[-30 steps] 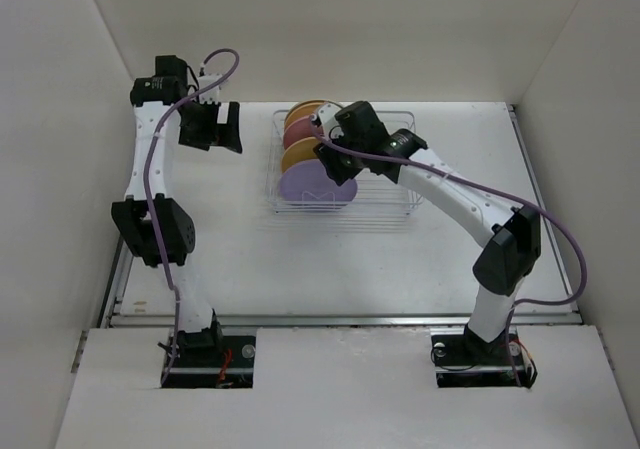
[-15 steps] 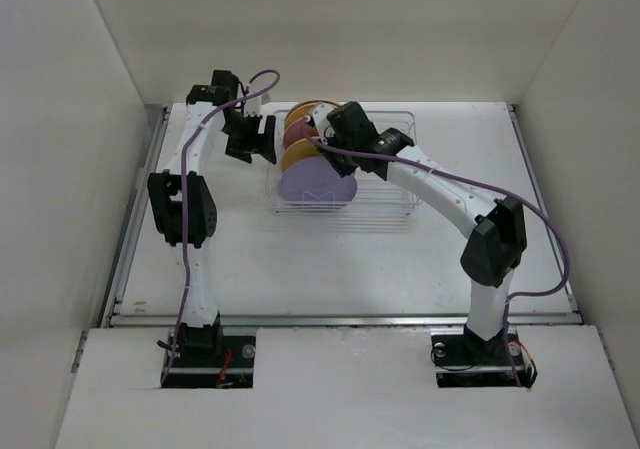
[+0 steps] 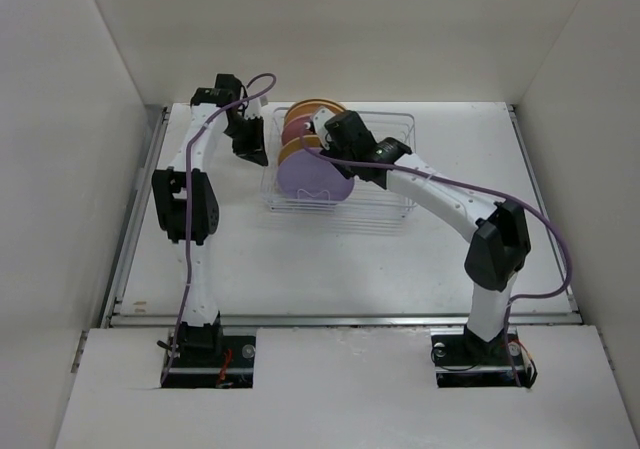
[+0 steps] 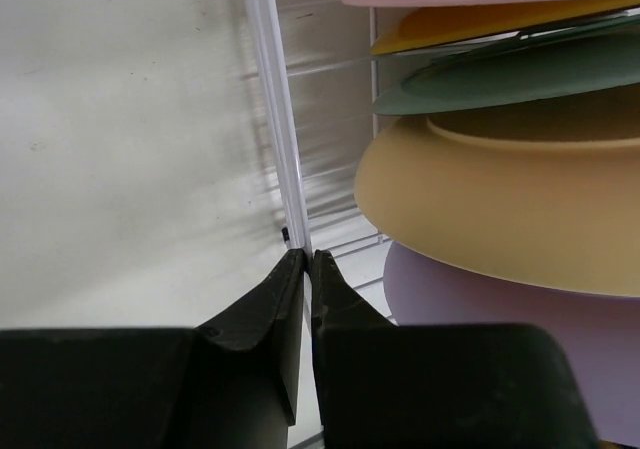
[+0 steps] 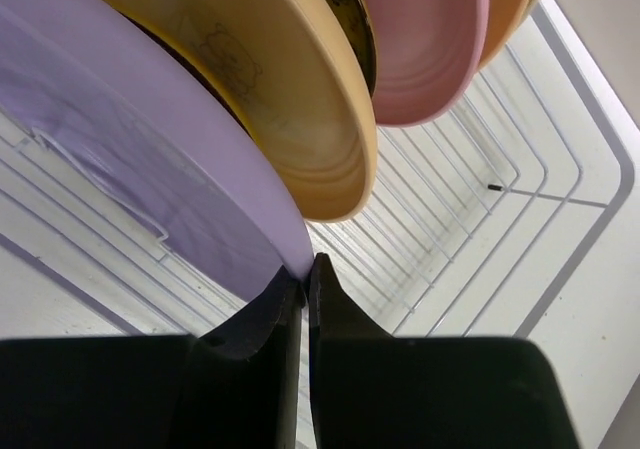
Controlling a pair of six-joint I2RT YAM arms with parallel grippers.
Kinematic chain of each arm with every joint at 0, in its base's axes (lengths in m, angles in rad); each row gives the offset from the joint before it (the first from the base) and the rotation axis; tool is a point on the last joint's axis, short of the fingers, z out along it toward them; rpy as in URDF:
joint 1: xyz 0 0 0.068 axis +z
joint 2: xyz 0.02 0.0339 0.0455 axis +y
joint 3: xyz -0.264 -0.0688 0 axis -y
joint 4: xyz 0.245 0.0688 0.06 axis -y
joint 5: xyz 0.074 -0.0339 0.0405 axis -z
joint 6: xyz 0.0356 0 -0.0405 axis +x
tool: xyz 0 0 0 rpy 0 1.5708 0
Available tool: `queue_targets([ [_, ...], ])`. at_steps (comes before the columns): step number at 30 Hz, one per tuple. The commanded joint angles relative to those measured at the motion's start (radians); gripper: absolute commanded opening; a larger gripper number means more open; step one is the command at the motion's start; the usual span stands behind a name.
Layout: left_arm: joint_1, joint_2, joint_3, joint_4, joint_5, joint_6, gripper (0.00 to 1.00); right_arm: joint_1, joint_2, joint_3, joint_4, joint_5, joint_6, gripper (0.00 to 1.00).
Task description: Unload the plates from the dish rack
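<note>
The dish rack (image 3: pixel 388 187) sits toward 12 o'clock on the surface (image 3: pixel 300 269), with its plates standing on edge, crowded into its 9 o'clock end. The lilac plate (image 3: pixel 305 181) is nearest the arms. Behind it, toward 12 o'clock, come the orange-yellow plate (image 3: pixel 292 151) and then the pink plate (image 3: pixel 296 127). In the left wrist view a teal plate (image 4: pixel 520 79) shows edge-on between the bigger ones.

The left hand (image 3: pixel 252 141) is at the rack's 9 o'clock side. Its wrist view shows the fingers clenched on the rack's white rim wire, which runs straight down into the pinch.

The right hand (image 3: pixel 336 161) reaches in from 3 o'clock. It is grasping the lilac plate, with its two fingers pressed together over the plate's edge, just below the orange-yellow plate's rim.
</note>
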Motion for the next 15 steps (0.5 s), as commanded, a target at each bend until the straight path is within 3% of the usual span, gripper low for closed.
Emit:
queue_targets([
  [1, -0.029, 0.024, -0.025, -0.011, 0.036, -0.066, 0.00, -0.007, -0.109, 0.004, 0.159, 0.077, 0.034, 0.00],
  [7, -0.038, -0.027, -0.115, 0.060, 0.036, -0.153, 0.00, -0.007, -0.238, -0.074, 0.229, 0.077, 0.058, 0.00],
  [15, -0.047, -0.045, -0.125, 0.072, -0.005, -0.181, 0.00, -0.016, -0.353, -0.174, 0.222, 0.112, 0.202, 0.00],
])
